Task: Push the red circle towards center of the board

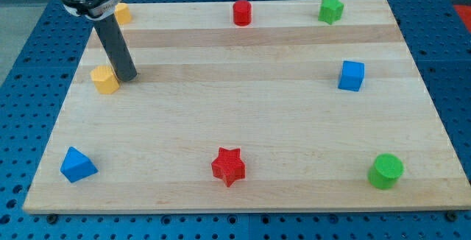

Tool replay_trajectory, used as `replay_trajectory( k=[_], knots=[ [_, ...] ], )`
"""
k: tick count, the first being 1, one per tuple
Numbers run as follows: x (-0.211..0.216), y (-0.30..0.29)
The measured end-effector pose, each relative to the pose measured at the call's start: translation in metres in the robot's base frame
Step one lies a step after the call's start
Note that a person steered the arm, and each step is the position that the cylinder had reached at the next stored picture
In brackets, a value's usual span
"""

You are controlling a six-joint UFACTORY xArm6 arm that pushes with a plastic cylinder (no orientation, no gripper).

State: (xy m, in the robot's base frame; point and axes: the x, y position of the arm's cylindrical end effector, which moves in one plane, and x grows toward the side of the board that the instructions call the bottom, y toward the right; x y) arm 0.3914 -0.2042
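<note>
The red circle (242, 12), a short red cylinder, stands near the top edge of the wooden board (243, 107), a little left of the middle. My tip (128, 76) rests on the board at the view's left, touching or just right of a yellow block (105, 80). The tip is far to the left of and below the red circle.
Another yellow block (123, 13) sits at the top left, partly behind the rod. A green star (331, 9) is at top right, a blue cube (352, 76) at right, a green cylinder (385, 171) at bottom right, a red star (229, 166) at bottom middle, a blue triangle (77, 165) at bottom left.
</note>
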Motion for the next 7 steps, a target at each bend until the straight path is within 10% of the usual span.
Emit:
replay_trajectory(
  k=[4,7],
  knots=[
    [-0.103,0.229],
    [-0.181,0.219]
  ],
)
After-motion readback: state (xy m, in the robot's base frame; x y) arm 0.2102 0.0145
